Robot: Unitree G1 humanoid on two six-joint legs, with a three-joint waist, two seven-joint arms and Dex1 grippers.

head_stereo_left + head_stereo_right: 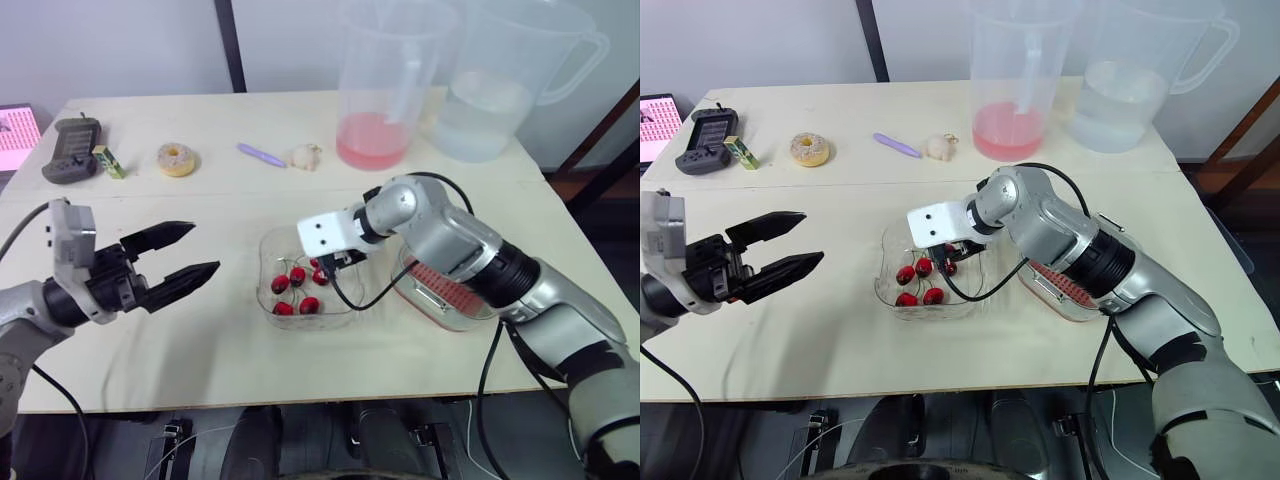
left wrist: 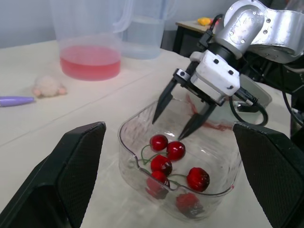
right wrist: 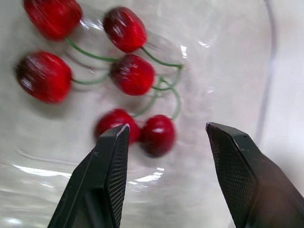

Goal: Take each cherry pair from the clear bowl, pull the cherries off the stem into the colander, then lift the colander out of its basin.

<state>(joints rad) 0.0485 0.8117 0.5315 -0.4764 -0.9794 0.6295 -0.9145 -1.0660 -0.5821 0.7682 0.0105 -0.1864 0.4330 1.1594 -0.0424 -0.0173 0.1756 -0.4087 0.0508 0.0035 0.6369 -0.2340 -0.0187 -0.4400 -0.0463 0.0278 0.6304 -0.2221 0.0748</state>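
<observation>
The work surface was a pale table (image 1: pixel 200 350) with a seam (image 1: pixel 200 194) running across it, set against a light wall with a black upright post (image 1: pixel 230 45) behind. The clear bowl (image 2: pixel 130 166) stood near the table's middle and held the red cherries (image 2: pixel 175 150), joined in pairs by green stems, all lying on its floor. The right gripper (image 2: pixel 167 128) hung over the bowl with its jaws spread apart, tips lowered inside the rim just above the fruit and holding nothing. Just beside the bowl on the robot's right, partly hidden by the right forearm, the red colander (image 1: pixel 440 290) sat inside its clear basin (image 1: pixel 455 320). The left gripper (image 1: pixel 205 247) hovered over bare tabletop to the left of the bowl, well apart from it, jaws likewise parted and empty. Along the far side stood two large clear jugs, one with pink liquid (image 1: pixel 385 80) and one with water (image 1: pixel 500 80). Further left lay a small pale fluffy object (image 1: pixel 305 156), a purple pen (image 1: pixel 261 154), a doughnut (image 1: pixel 177 158), a small green box (image 1: pixel 108 162) and a dark handheld device (image 1: pixel 72 148). A pink screen (image 1: pixel 18 130) showed at the left edge.
</observation>
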